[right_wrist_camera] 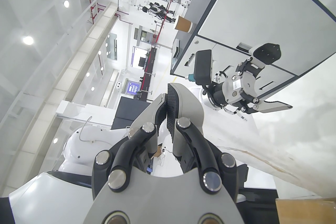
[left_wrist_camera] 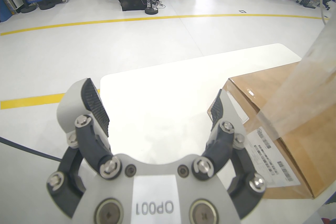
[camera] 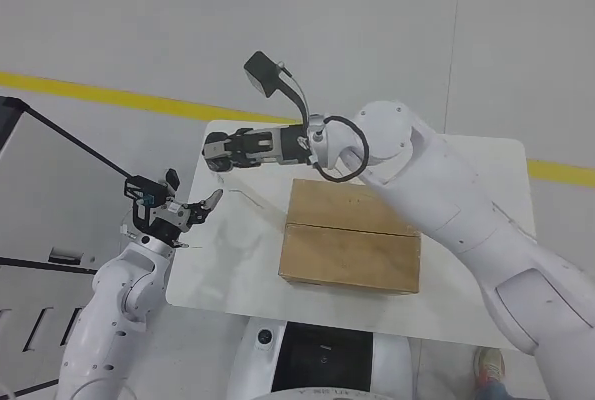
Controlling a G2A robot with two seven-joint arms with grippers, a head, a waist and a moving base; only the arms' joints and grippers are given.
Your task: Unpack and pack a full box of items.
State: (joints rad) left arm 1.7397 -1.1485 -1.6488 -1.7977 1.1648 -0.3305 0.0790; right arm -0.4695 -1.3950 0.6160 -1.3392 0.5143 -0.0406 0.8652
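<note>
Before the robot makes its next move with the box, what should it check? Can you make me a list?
1. Right end effector shut on the tape strip: ok.
2. Tape strip pulled up taut from the box: ok.
3. Tape all the way off: not ok, one end sticks to the box's edge.
4. Left end effector open and empty, over the table beside the box: ok.
5. Box flaps open: not ok, both lie shut.
6. Items inside: cannot tell, hidden.
</note>
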